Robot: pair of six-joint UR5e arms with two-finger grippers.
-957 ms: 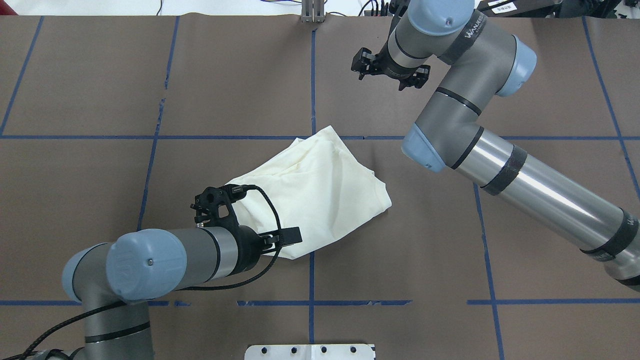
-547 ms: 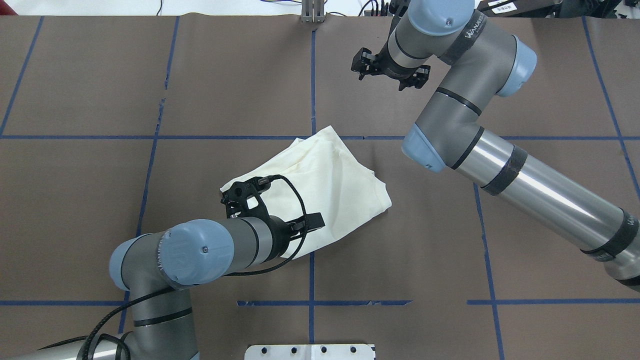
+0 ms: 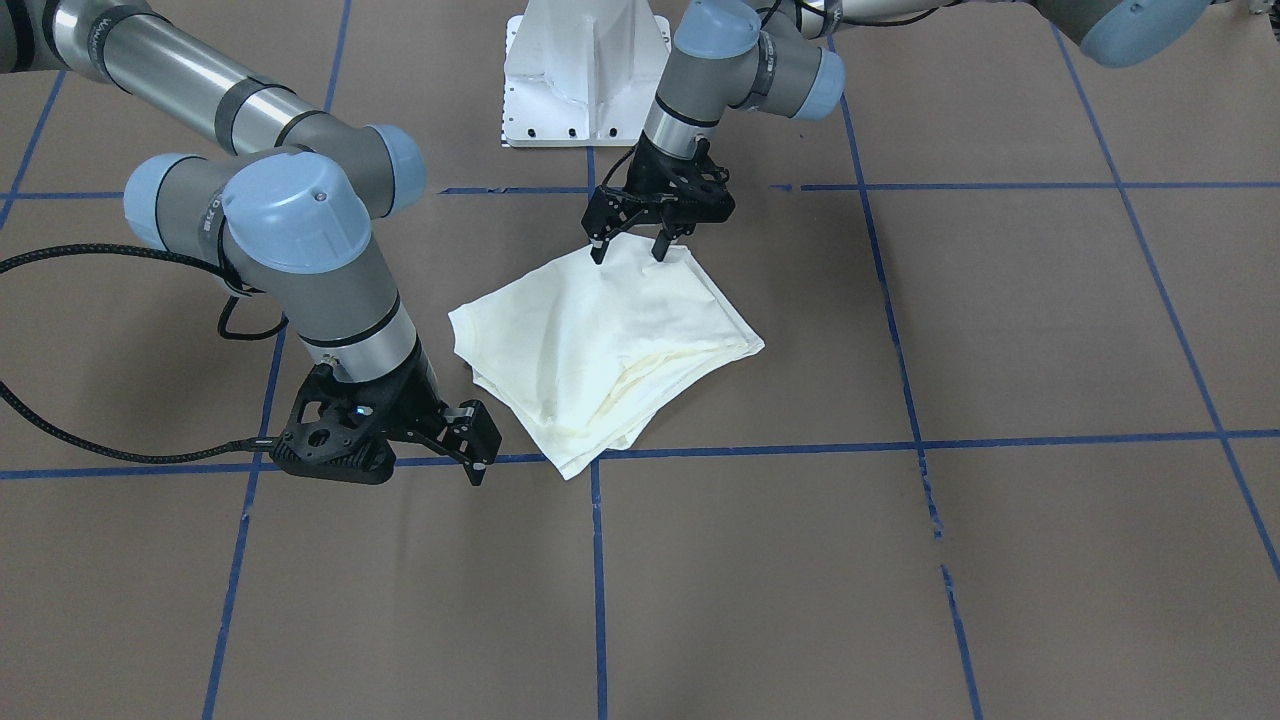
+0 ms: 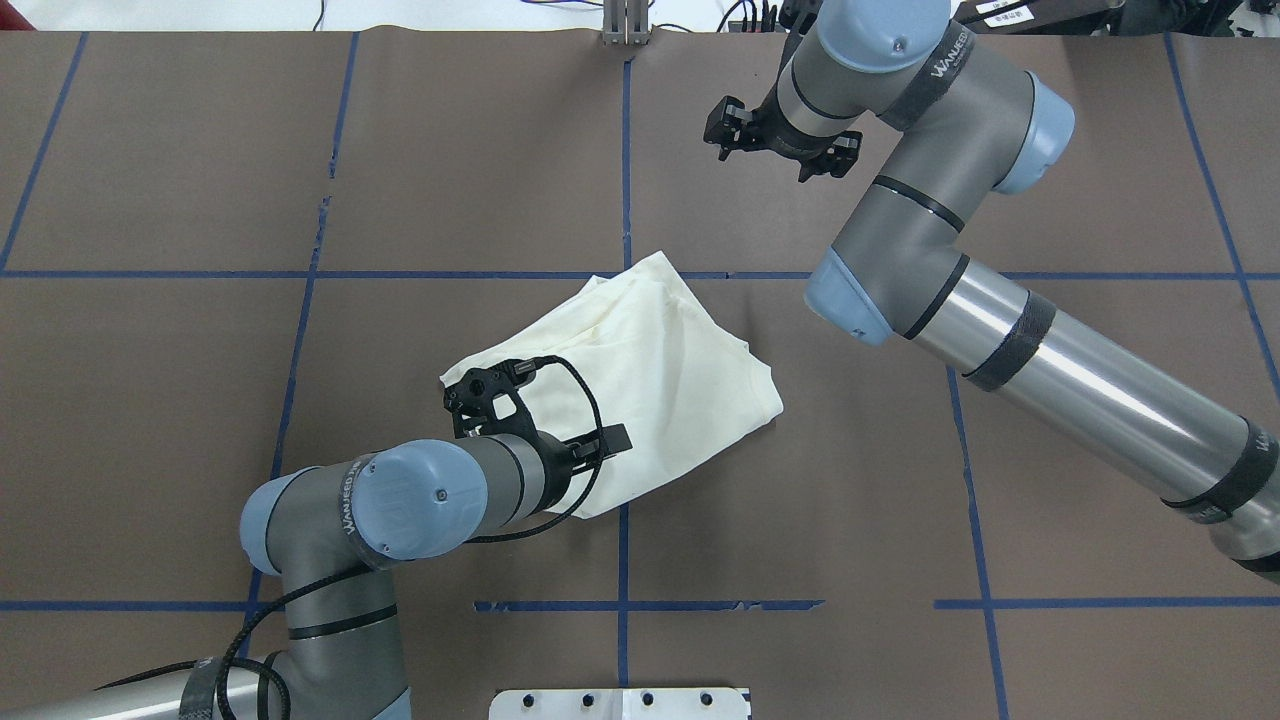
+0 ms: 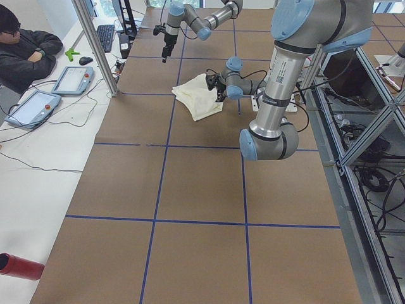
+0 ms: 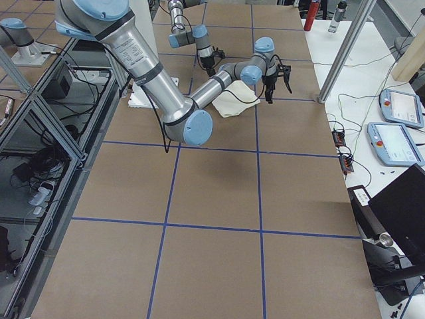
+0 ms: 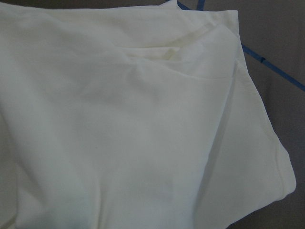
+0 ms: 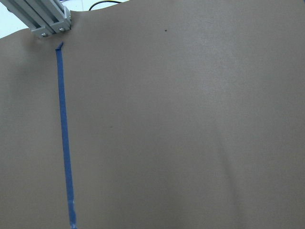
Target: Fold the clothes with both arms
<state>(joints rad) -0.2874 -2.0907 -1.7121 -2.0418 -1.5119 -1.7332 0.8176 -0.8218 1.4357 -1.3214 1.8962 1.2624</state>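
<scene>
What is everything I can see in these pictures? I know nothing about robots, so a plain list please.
shirt: one, cream, folded, mid-table.
table: one, brown cover, blue tape grid.
base plate: one, white, at the robot's table edge.
post: one, silver, at the far edge.
person: one, dark top, seated at the desk alongside the table.
tablets: two, grey, on the desk alongside the table.
left arm, right arm: grey and silver, blue caps.
left gripper: black, open, at the shirt's robot-side edge.
right gripper: black, open, over bare table, apart from the shirt.
</scene>
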